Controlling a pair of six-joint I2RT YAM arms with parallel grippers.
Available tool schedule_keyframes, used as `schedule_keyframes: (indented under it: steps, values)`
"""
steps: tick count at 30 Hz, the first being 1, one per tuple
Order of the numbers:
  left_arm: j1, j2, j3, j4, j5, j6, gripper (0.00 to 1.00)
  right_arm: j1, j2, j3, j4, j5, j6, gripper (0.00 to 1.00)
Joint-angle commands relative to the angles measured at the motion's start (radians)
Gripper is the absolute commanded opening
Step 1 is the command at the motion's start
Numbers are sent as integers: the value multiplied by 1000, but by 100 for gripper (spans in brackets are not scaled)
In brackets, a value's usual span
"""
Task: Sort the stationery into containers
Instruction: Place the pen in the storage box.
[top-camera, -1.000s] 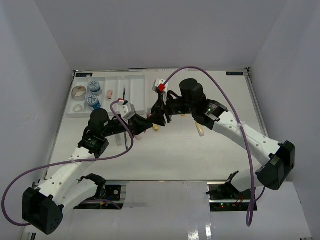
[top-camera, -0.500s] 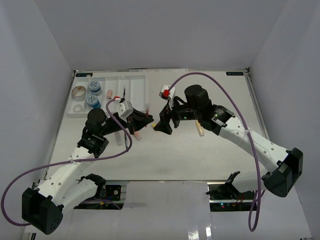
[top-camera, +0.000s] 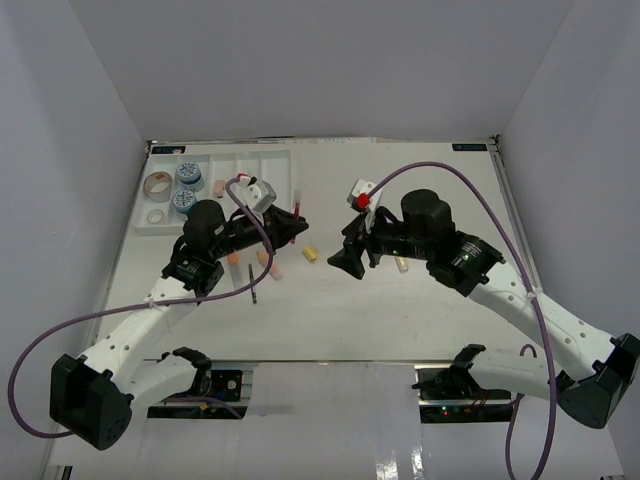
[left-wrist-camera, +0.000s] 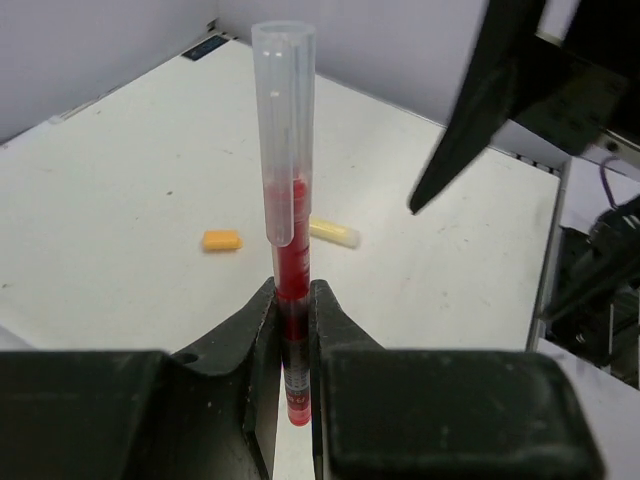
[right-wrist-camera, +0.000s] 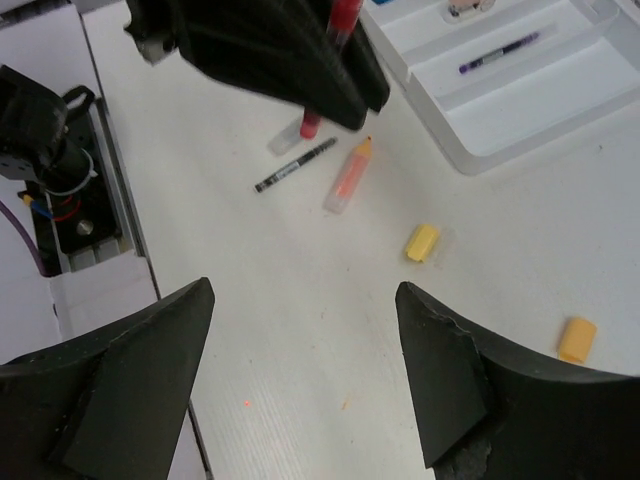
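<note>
The white counter (top-camera: 420, 310) filled most of the overhead view, with the white tray (top-camera: 265, 175) at its upper left. Just right of the tray, the left tool (left-wrist-camera: 293, 295) was clamped narrow on a red pen (left-wrist-camera: 288, 200), whose clear cap stuck out past the fingertips. The right tool (right-wrist-camera: 302, 290) hung near centre frame, its jaws spread wide and holding nothing. A tape roll (top-camera: 157, 184) and 2 blue-white tubs (top-camera: 189, 174) sat at the tray's left end, and a dark pen (right-wrist-camera: 498, 52) lay in 1 long compartment. On the counter, in the right wrist view, a black pen (right-wrist-camera: 295, 165) lay just beside an orange marker (right-wrist-camera: 349, 175), with 2 yellow erasers (right-wrist-camera: 421, 242) toward the lower right.
</note>
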Motion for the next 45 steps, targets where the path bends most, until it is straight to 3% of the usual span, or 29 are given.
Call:
schedule_keyframes:
  steps: [1, 6, 11, 16, 21, 28, 35, 40, 45]
  values:
    - [-3, 54, 88, -147, -165, -13, 0, 1, -40, -63, 30, 94, 20, 80]
    - [3, 186, 213, -408, -361, -4, 0, 0, -103, -153, 64, 152, 41, 79]
    - [37, 281, 263, -597, -435, -94, 0, 1, -140, -224, 93, 183, 38, 79]
    - [269, 364, 270, -629, -273, -175, 0, 0, -151, -261, 102, 197, 29, 79]
    - [374, 508, 402, -688, -323, -145, 0, -3, -158, -314, 133, 196, 23, 78]
    - [418, 784, 687, -748, -400, -81, 0, -6, -163, -373, 181, 142, 19, 78]
    - [424, 973, 859, -761, -415, -1, 0, -11, -174, -419, 208, 128, 3, 79]
    - [422, 1047, 927, -760, -377, -1, 6, -14, -162, -431, 216, 130, -8, 79]
    - [422, 1106, 968, -758, -385, -10, 19, -20, -146, -434, 216, 128, -11, 79]
